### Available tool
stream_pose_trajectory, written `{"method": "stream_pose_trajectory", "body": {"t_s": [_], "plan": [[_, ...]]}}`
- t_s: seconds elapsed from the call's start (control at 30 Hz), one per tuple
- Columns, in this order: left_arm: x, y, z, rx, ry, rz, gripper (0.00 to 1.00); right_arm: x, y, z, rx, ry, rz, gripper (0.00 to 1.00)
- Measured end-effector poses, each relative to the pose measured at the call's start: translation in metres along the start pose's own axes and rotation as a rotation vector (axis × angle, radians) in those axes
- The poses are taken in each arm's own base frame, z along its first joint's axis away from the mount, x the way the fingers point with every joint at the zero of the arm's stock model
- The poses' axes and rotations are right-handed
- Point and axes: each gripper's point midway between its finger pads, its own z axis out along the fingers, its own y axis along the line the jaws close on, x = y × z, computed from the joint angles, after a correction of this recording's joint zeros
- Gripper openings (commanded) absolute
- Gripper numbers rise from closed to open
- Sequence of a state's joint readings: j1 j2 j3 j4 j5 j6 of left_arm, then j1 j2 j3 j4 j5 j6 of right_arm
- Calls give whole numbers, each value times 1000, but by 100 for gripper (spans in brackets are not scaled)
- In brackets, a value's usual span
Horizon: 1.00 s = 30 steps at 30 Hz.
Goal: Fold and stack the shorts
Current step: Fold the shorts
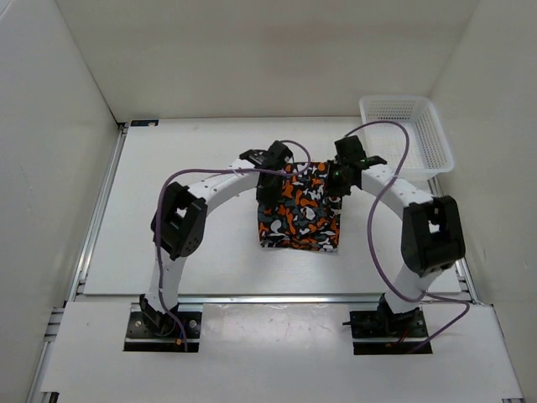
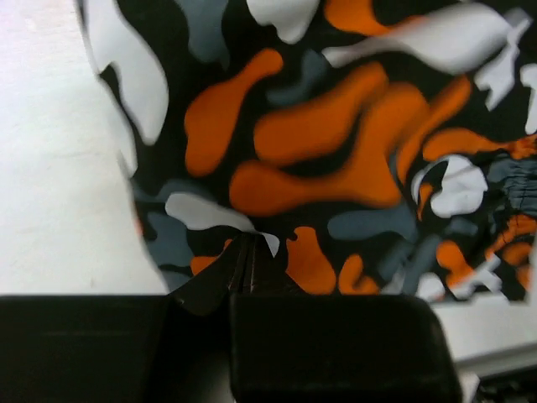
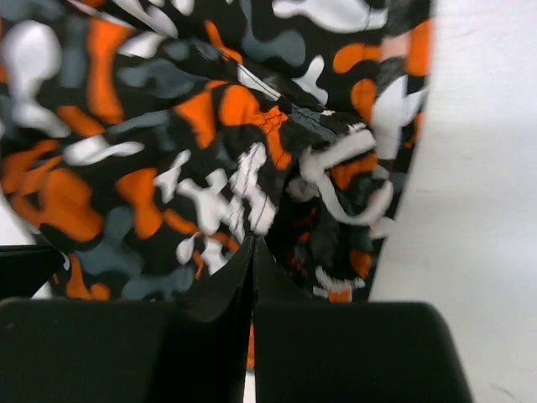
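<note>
Soft camouflage shorts (image 1: pixel 300 210), held by both grippers in a rumpled near-rectangle over the smooth white surface (image 1: pixel 226 260), run lengthwise top-to-bottom mid-frame; left fingers (image 2: pixel 214 290) and right fingers (image 3: pixel 220 290) are each pressed together.

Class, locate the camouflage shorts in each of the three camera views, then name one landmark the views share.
Top external: the shorts are held near the centre of the white table.
Left wrist: they fill the upper right, with bare table on the left.
Right wrist: they fill the left and centre, with bare table on the right.
Shared landmark: the white table bordering the fabric's edge.
</note>
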<state>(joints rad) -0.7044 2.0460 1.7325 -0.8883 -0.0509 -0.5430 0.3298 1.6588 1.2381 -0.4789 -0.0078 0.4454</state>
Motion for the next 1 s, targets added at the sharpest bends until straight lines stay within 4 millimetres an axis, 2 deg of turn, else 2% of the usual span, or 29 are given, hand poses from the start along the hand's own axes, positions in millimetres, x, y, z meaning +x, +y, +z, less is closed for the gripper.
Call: {"method": "stream_pose_trajectory", "body": {"t_s": [0.1, 0.2, 0.23, 0.37, 0.43, 0.47, 0.5, 0.53, 0.57, 0.63, 0.67, 0.77, 0.83, 0.87, 0.93, 1.0], "plan": [[10, 4, 27, -27, 46, 0, 10, 24, -7, 36, 21, 106, 4, 0], [15, 6, 40, -37, 63, 0, 10, 49, -23, 65, 73, 198, 21, 0], [15, 6, 42, -38, 64, 0, 10, 50, -24, 70, 78, 207, 34, 0], [12, 3, 41, -25, 58, 3, 10, 42, -26, 71, 95, 174, 53, 0], [8, 1, 37, -15, 48, 6, 10, 38, -27, 64, 106, 156, 55, 2], [5, 1, 32, -6, 41, 4, 14, 36, -28, 57, 117, 147, 54, 7], [1, -1, 24, 10, 37, 8, 18, 31, -27, 46, 126, 128, 53, 17], [-4, -2, 13, 24, 23, 11, 22, 23, -26, 31, 131, 98, 50, 30], [-12, -3, -1, 40, 0, 12, 34, 14, -23, 14, 132, 60, 48, 55], [-32, -3, -40, 75, -73, 16, 50, -19, -14, -33, 123, -72, 40, 77], [-43, -3, -62, 92, -117, 17, 68, -35, -9, -55, 112, -141, 37, 99], [-71, 4, -148, 154, -297, 1, 72, -72, -4, -135, 103, -362, 35, 99], [-77, 20, -206, 173, -419, -31, 73, -78, -11, -179, 130, -463, 53, 99], [-76, 29, -231, 176, -475, -49, 73, -75, -18, -193, 153, -488, 64, 99], [-65, 49, -268, 173, -558, -89, 73, -63, -35, -210, 219, -498, 83, 99], [-45, 71, -286, 147, -591, -130, 73, -46, -53, -213, 291, -474, 96, 99]]}}
